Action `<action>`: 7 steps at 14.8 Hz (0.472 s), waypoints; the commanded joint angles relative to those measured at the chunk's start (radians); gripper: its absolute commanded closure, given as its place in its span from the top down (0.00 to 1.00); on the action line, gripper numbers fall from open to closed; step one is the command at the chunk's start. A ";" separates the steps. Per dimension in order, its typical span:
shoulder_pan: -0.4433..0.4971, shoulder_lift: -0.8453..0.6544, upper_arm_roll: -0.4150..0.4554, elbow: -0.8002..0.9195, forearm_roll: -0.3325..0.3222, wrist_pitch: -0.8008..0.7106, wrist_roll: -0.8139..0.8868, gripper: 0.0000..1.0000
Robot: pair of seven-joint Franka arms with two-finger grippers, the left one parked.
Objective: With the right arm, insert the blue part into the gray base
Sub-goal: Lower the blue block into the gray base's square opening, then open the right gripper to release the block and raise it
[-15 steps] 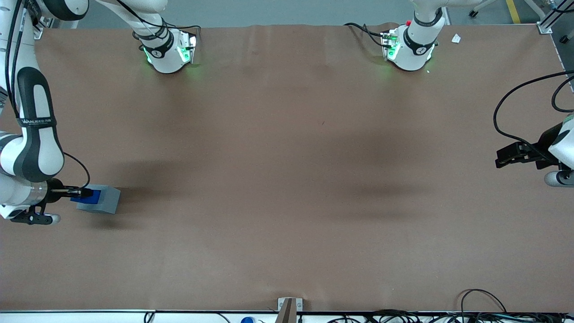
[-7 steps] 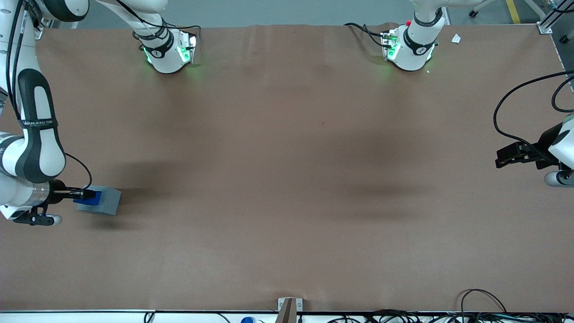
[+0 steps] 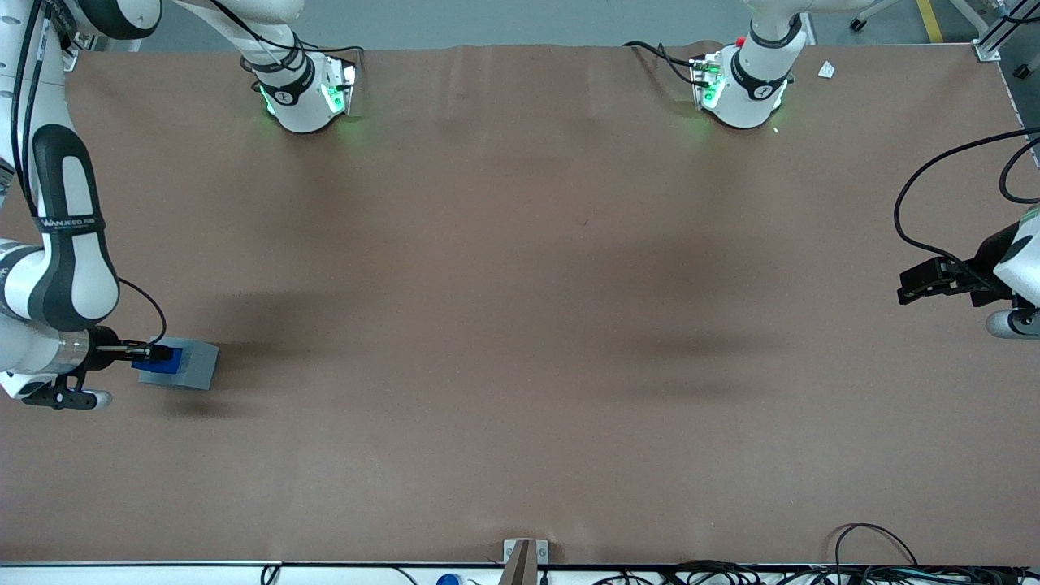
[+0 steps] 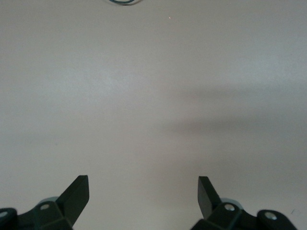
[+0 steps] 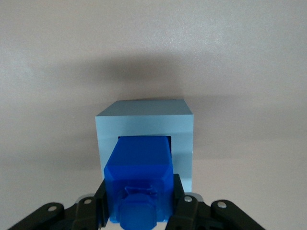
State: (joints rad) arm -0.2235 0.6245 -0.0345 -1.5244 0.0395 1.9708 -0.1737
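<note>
**Blue part being seated in the gray base**

The blue part (image 5: 139,179) is being held in the gripper (image 5: 139,206) of the right arm (image 3: 61,268), with the fingers (image 5: 101,203) closed against its two side faces. Its lower end is being presented to the square recess in the top of the gray base (image 5: 144,125), and it appears partly entered; how deep cannot be told. The gray base is being supported by the brown worktop (image 3: 520,325), toward the working arm's end. The blue part is being judged a light, rigid plastic block with smooth, possibly slippery faces, best gripped on its flat opposite sides, as is being done here. The base is likely light enough to be shifted if the part is being pushed off-axis.
</note>
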 commanded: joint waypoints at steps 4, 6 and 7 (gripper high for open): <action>-0.002 0.015 0.010 -0.005 0.002 0.037 -0.003 0.84; -0.002 0.015 0.011 -0.005 0.003 0.037 -0.003 0.97; -0.004 0.015 0.011 -0.005 0.005 0.037 -0.001 0.99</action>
State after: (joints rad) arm -0.2208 0.6414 -0.0301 -1.5256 0.0394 1.9992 -0.1738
